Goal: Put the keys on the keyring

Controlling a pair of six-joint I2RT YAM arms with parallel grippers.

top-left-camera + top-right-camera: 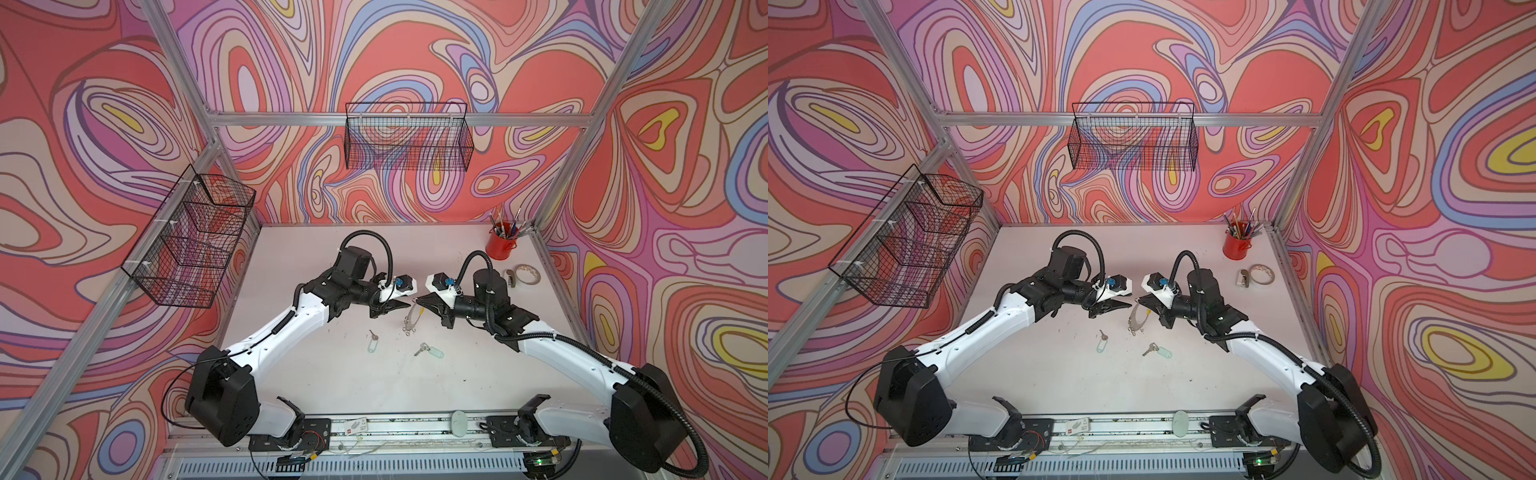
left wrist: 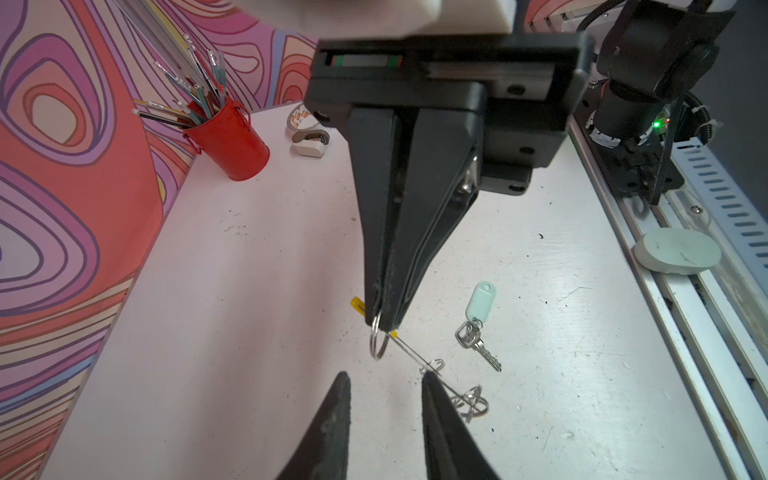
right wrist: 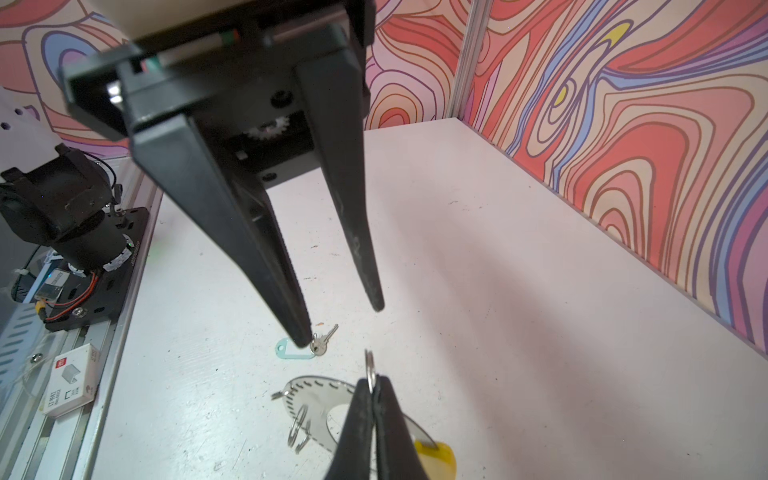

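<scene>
Currently, the right claw is gripping the keyring with its jaws fully closed, holding it at a tilt over the middle of the surface. It is pinching at a small wire loop beside the yellow sleeve, though whether the rim itself is also being clamped is hard to tell. The left claw is hovering just at 9 o'clock of the keyring, jaws partly apart and carrying nothing.

Both keys are lying flat on the surface. The left key is sitting at about 7 o'clock of the keyring and the right key at about 5 o'clock. Each is lying apart from the keyring and from the other key.

The keys are looking light, thin and stiff, and bare metal lying flat is likely to slip under a fingertip. The plastic tag is offering a thicker, less slippery hold, but the key would be dangling loosely from it. Taking the key by its head, close to where the tag joins, is probably going to steady it best. The keyring is looking stiff, yet liable to swivel in so small a pinch.
</scene>
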